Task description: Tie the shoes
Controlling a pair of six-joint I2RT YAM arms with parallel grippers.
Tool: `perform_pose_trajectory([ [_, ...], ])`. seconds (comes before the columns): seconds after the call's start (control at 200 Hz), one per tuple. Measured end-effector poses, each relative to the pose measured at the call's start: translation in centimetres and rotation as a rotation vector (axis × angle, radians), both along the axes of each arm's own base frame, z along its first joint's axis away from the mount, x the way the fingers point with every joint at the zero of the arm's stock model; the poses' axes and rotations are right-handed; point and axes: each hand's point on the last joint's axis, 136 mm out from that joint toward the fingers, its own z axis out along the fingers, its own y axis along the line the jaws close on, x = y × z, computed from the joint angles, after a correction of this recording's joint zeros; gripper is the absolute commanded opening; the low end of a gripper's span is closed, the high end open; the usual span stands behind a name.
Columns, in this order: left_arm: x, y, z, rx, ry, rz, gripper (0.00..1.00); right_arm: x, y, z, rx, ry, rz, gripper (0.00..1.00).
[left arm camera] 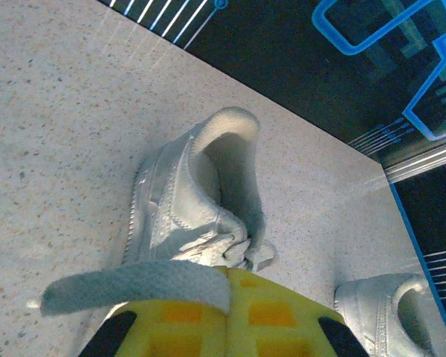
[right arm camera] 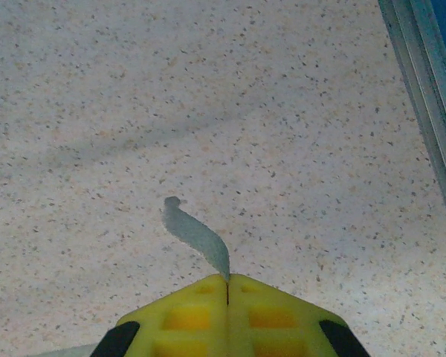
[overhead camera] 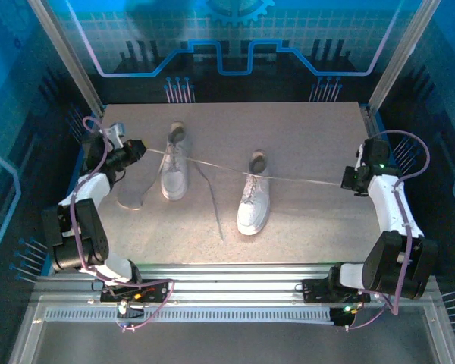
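1. Pinches a flat lace end (left arm camera: pixel 134 286) in the clenched left fingers (left arm camera: pixel 182 312), at the left side of the desk (overhead camera: pixel 303 129), just beside the left shoe (overhead camera: pixel 174 168).
2. Pinches a short lace tip (right arm camera: pixel 197 234) in the clenched right fingers (right arm camera: pixel 186 316), far out at the right side, well apart from the right shoe (overhead camera: pixel 253 203).
3. Stretches one taut lace (overhead camera: pixel 303 180) between the two grips, crossing both shoes near their throats. Probably pulls outward to take up slack or cinch a crossing. Cannot tell which shoe's eyelets carry it.
4. Shows a loose lace (overhead camera: pixel 211 201) lying slack on the desk between the shoes, held by nothing and likely waiting its turn.
5. Places both shoes upright mid-desk, toes toward the arms and dark openings facing away, the left shoe set a little farther back. Likely arranged so the lacing faces up within reach of both arms.
6. Counts two shoes, two sets of fingers (both clenched on lace), one taut lace and two loose strands.
7. Shows no bow or finished knot on either shoe. Judges the tying early, with loops not yet formed.
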Motion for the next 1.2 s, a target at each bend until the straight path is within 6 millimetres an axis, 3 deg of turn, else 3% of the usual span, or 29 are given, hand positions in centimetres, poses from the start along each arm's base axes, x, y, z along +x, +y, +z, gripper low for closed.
perform_pose_trajectory([
  [0.49, -2.5, -1.0, -3.6, -0.065, 0.119, -0.020, 0.00, -1.4, -3.4, 2.1, -0.151, -0.009, -0.040, 0.00],
  [0.95, -3.0, -0.8, -4.5, -0.078, 0.165, -0.010, 0.00, -0.4, -5.3, 0.9, -0.238, 0.093, -0.012, 0.00],
  [1.201, -3.5, 0.5, -5.1, -0.087, 0.195, 0.026, 0.00, 0.2, -4.6, -1.8, -0.178, 0.147, 0.019, 0.00],
])
